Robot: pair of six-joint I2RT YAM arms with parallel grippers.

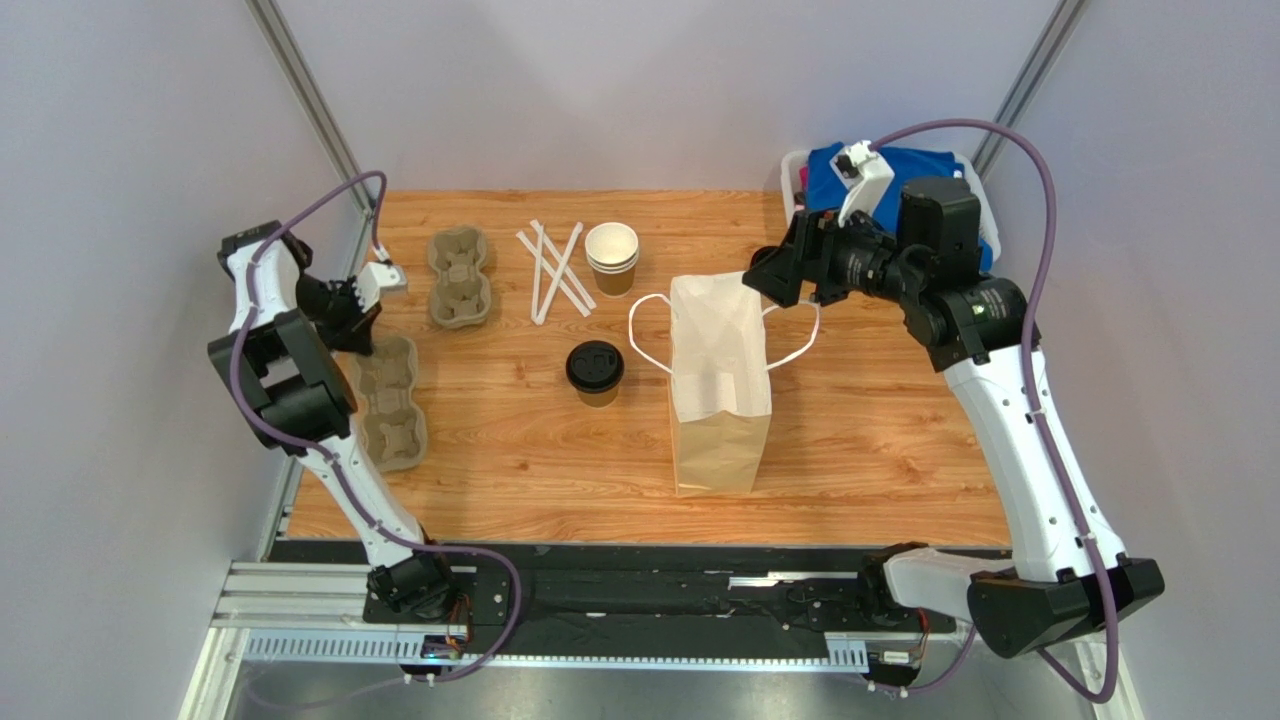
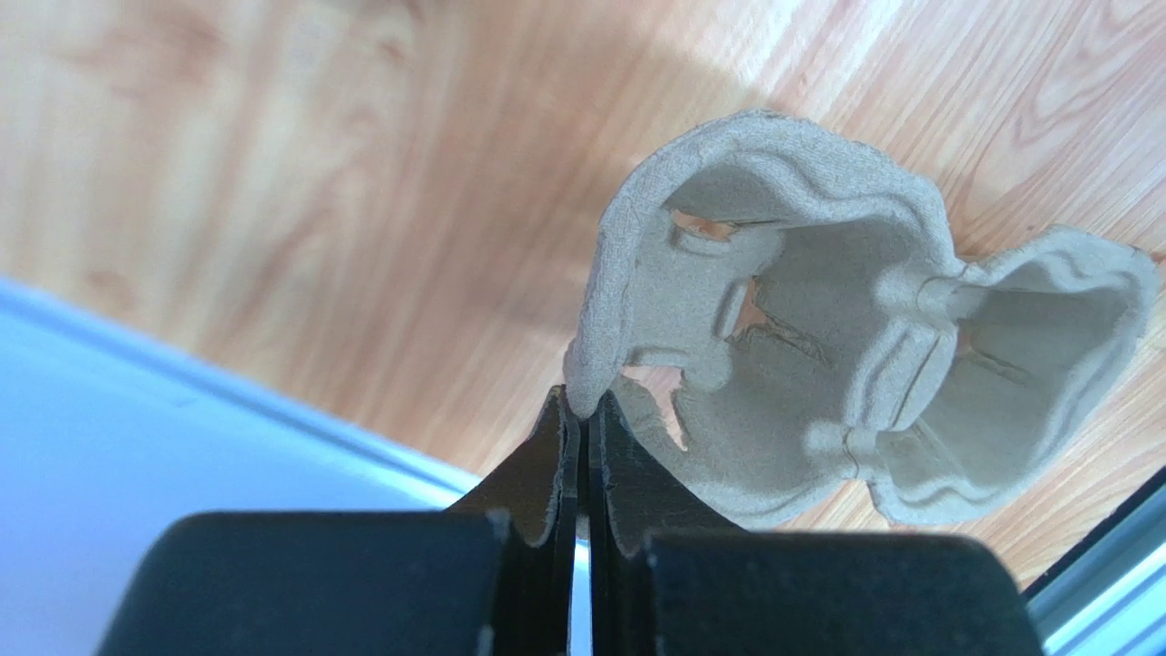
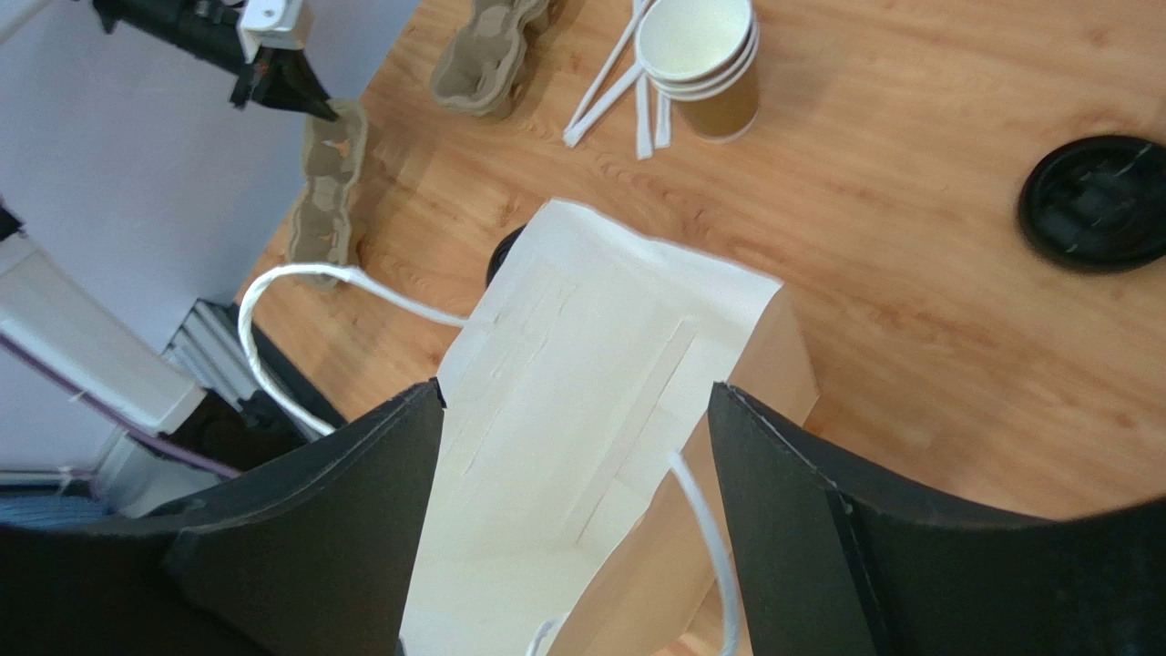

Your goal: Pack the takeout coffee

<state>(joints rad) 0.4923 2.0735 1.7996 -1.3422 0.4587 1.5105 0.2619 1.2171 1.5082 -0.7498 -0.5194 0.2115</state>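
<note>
Left gripper (image 2: 578,410) is pinching, apparently, the rim of the ridged pulp carrier (image 2: 821,342); right gripper (image 3: 575,397) is gaping wide above the smooth paper bag (image 3: 602,315).

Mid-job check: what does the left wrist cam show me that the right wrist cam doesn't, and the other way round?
Left wrist only: a close-up of the left gripper shut on the cup carrier at its rim, with the carrier's empty pockets in detail.
Right wrist only: the open right gripper with the top of the paper bag beyond it, plus the stacked cups, white stirrers, a second carrier and a loose black lid.
Both: that cup carrier, the left gripper at it, and the wooden table.
</note>
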